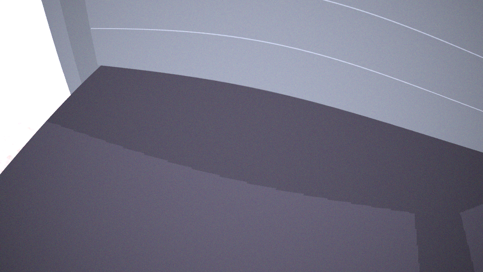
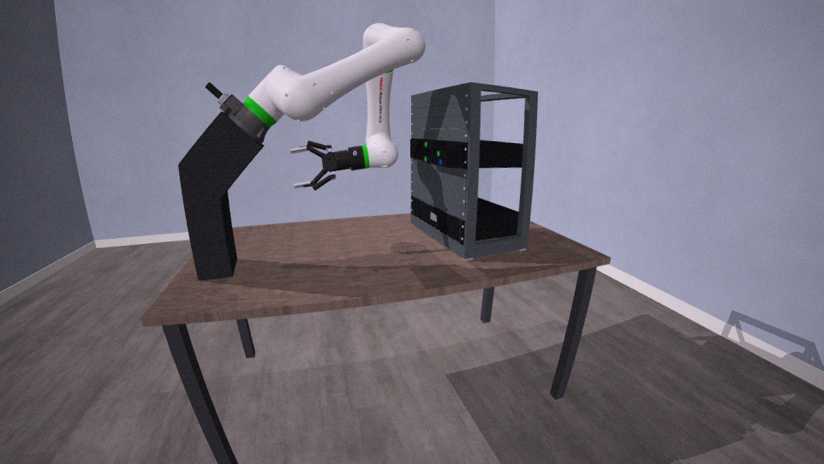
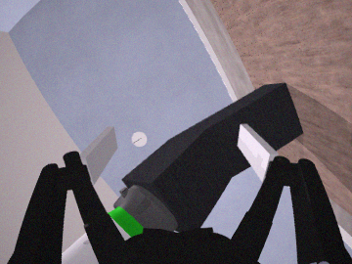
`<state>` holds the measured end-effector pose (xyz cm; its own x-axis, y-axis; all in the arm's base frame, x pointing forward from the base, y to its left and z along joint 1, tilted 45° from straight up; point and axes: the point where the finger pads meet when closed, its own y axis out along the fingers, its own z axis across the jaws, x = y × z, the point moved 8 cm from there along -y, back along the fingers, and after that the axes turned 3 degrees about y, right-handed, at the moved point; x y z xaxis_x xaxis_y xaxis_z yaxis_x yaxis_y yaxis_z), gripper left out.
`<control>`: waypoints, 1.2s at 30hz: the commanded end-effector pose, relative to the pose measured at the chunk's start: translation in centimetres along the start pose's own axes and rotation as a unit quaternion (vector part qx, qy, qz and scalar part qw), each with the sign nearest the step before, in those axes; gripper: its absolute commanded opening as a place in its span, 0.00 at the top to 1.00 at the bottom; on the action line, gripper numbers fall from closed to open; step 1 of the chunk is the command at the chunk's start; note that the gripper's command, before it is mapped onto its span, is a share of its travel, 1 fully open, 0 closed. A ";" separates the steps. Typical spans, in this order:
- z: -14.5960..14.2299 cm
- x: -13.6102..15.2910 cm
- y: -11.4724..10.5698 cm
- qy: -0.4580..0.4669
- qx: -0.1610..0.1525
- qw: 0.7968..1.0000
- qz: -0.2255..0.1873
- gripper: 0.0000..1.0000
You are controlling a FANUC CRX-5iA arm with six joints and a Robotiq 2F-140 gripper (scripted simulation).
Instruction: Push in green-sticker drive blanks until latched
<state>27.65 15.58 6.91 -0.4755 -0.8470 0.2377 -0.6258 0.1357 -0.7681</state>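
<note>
The dark grey rack (image 2: 472, 195) stands upright on the right end of the wooden table (image 2: 322, 276). A black band of drive blanks (image 2: 455, 154) crosses its front at mid height. It bears three green stickers, one of them (image 2: 425, 144) at the upper left, and one blue sticker (image 2: 440, 162). I cannot tell the single blanks apart or how far out each one sits. Another black unit (image 2: 436, 217) sits low in the rack. My gripper (image 2: 297, 167) (image 3: 177, 136) is open and empty. It hangs in the air left of the rack, level with the band, and points away from it.
The arm's black pedestal (image 2: 210, 190) (image 3: 215, 146) stands on the table's left end and shows in the middle of the wrist view. The arm's white elbow (image 2: 383, 151) is close to the rack's front. The top view shows only plain grey surfaces.
</note>
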 end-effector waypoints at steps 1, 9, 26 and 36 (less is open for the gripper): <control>-0.3 0.4 0.6 0.004 -0.021 1.000 0.004 0.00; -1.1 1.3 1.7 0.014 -0.069 0.997 0.015 0.00; -4.4 2.7 3.9 0.037 -0.224 0.971 0.076 0.00; -7.1 2.5 3.7 0.047 -0.340 0.927 0.153 0.00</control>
<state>20.12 17.19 8.36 -0.6964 -0.6996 0.1602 -0.7067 0.6294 -0.3232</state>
